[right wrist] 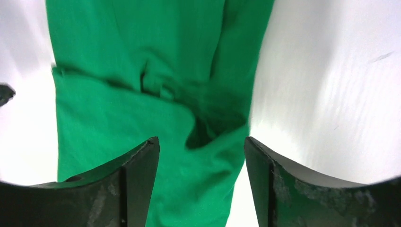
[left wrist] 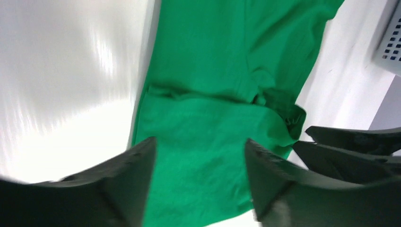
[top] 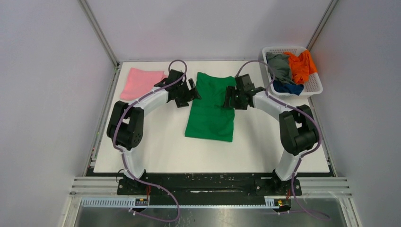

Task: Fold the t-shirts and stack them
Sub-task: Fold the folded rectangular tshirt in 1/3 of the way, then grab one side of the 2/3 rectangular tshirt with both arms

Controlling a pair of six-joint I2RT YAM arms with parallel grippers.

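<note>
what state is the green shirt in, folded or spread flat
Partly folded: the green t-shirt lies as a narrow rectangle, no sleeves sticking out, a doubled-over edge across its middle.

I'm seeing the left arm (top: 142,101) and right arm (top: 279,109) wearing white link shells between bulky black joint housings, a lilac cable (top: 177,61) trailing along each down to black bases, and the right gripper (right wrist: 201,142) showing matte black wedge-shaped fingers scuffed grey.
</note>
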